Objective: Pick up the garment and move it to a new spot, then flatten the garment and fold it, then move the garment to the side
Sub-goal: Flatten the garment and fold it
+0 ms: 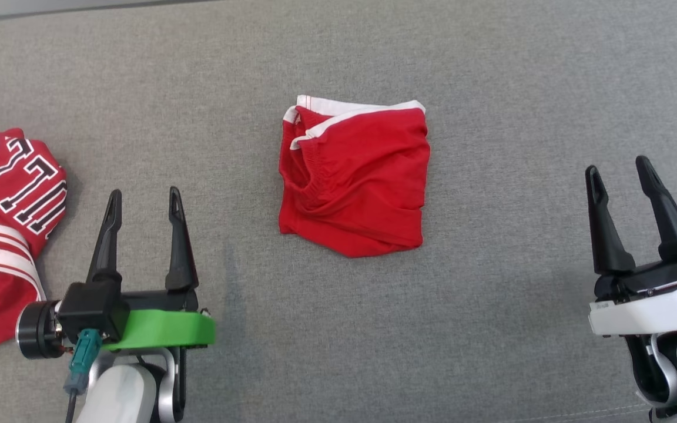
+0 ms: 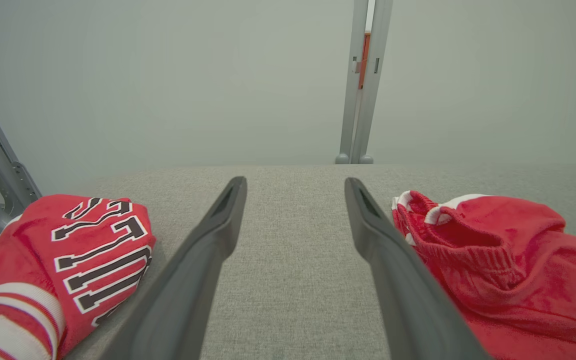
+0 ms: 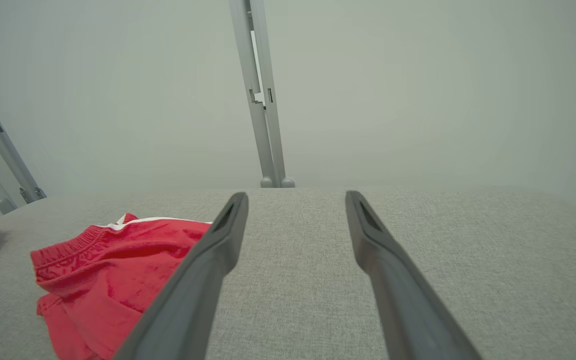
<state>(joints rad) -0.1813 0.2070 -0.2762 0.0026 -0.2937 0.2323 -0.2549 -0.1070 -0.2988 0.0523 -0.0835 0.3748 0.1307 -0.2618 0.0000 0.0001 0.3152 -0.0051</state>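
The garment (image 1: 362, 182) is a pair of red shorts with white trim, lying folded into a rough square on the grey cloth surface (image 1: 491, 88) at the middle. It also lies at the right of the left wrist view (image 2: 508, 270) and at the lower left of the right wrist view (image 3: 113, 270). My left gripper (image 1: 144, 192) (image 2: 295, 181) hangs open to the garment's lower left, apart from it, with nothing between its fingers. Well to the garment's right, my right gripper (image 1: 617, 165) (image 3: 296, 195) is open and empty too.
A red jersey (image 1: 3, 235) (image 2: 68, 260) with black-and-white lettering and white stripes lies bunched at the left edge, just left of my left gripper. Grey metal posts (image 2: 360, 80) (image 3: 263, 95) stand beyond the surface's far edge, before a pale wall.
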